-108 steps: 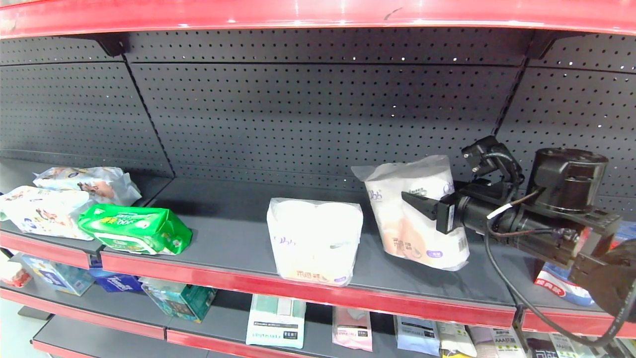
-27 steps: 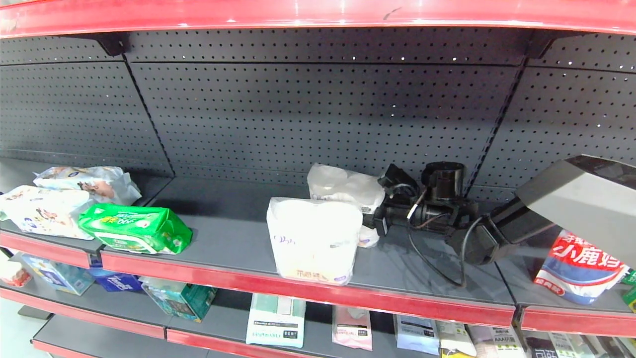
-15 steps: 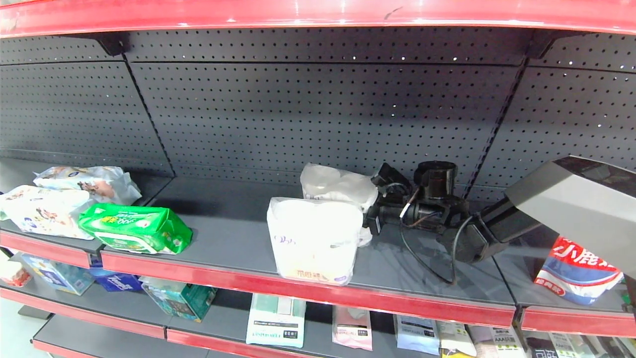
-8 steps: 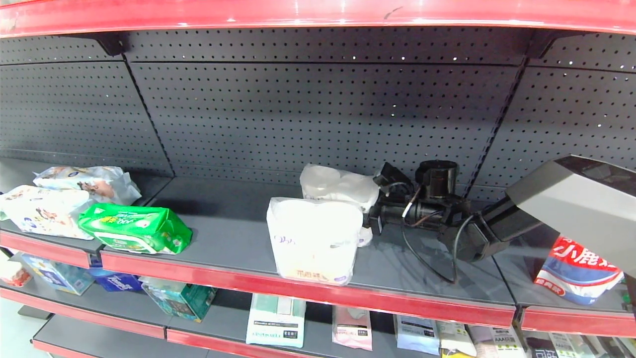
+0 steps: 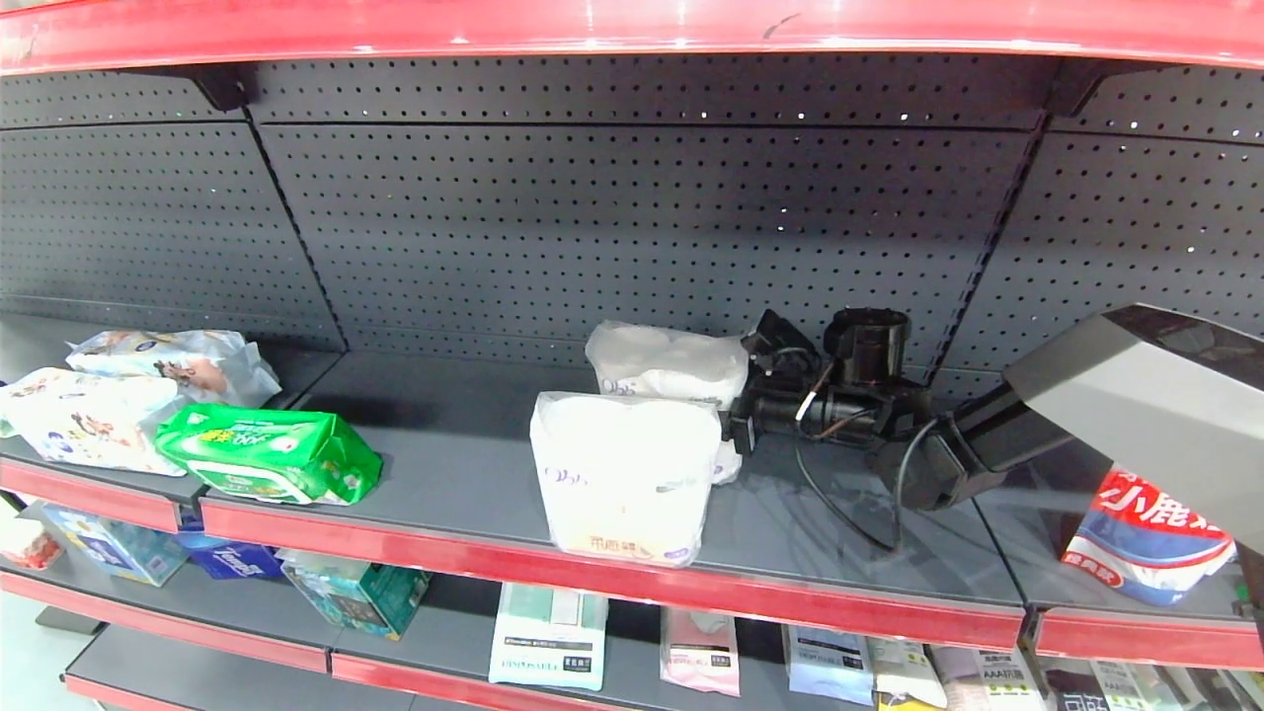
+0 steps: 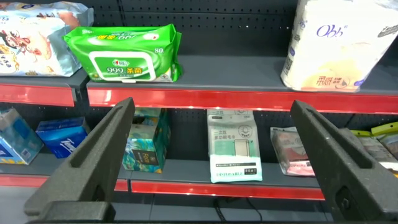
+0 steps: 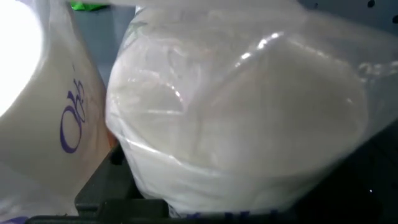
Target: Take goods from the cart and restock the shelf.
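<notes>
One rear tissue pack (image 5: 667,363) behind front pack (image 5: 622,474) | seemingly clamped in right pincer (image 5: 736,433) | left pincer (image 6: 211,107) spread wide

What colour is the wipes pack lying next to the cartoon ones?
The wipes pack is bright green; clearest in the left wrist view.

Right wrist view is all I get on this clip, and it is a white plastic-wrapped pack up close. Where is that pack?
Observer: That rear tissue pack is toward the back of the grey shelf, directly behind a front tissue pack that stands upright at the shelf's edge.
Operator: What is the arm doing with it?
Observer: The right gripper grips it from the robot's right side.
Operator: And the other arm?
Observer: The left gripper is open and empty, facing the shelf front with a green wipes pack ahead of it.
</notes>
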Robot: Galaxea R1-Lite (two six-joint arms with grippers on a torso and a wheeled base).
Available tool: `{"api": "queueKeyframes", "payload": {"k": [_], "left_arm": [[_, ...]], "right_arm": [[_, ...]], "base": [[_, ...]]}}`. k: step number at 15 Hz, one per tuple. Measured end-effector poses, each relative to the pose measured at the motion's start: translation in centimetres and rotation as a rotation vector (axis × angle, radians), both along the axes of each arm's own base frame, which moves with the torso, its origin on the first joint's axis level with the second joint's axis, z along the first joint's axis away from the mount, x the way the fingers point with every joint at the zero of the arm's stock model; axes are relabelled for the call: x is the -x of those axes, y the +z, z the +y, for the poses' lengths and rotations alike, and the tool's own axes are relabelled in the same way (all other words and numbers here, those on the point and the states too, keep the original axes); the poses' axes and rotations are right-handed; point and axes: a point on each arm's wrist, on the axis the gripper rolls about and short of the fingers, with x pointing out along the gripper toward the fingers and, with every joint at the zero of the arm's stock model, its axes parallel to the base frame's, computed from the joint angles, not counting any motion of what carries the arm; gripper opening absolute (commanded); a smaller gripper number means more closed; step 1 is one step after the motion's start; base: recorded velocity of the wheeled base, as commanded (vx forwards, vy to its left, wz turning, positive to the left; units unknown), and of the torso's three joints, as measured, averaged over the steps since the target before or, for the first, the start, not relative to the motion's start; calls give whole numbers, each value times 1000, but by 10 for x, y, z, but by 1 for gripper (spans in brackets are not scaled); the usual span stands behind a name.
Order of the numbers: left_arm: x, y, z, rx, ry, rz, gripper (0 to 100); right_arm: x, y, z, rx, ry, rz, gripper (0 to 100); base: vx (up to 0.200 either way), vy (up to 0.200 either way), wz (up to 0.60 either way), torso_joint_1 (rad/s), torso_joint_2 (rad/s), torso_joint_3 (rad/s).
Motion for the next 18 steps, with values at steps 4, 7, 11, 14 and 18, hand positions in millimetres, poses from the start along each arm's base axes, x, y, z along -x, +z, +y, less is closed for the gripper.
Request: {"api": "queueKeyframes", "payload": {"k": [4, 7, 11, 14, 18], "left_arm": [[0, 0, 0, 1, 0, 0, 100], [0, 0, 0, 1, 0, 0, 100], [0, 0, 0, 0, 0, 0, 100], [0, 0, 0, 0, 0, 0, 100], [0, 0, 0, 1, 0, 0, 100]], "right_arm": [[-1, -3, -2, -11, 65, 9, 0], [-6, -1, -5, -21, 72, -1, 0], [-11, -4, -7, -23, 64, -4, 0], [-12, -8, -8, -19, 59, 6, 0], [-11, -12, -8, -12, 55, 18, 100]], "base": [[0, 0, 0, 0, 0, 0], [0, 0, 0, 0, 0, 0], [0, 0, 0, 0, 0, 0], [0, 0, 0, 0, 0, 0], [0, 0, 0, 0, 0, 0]]}}
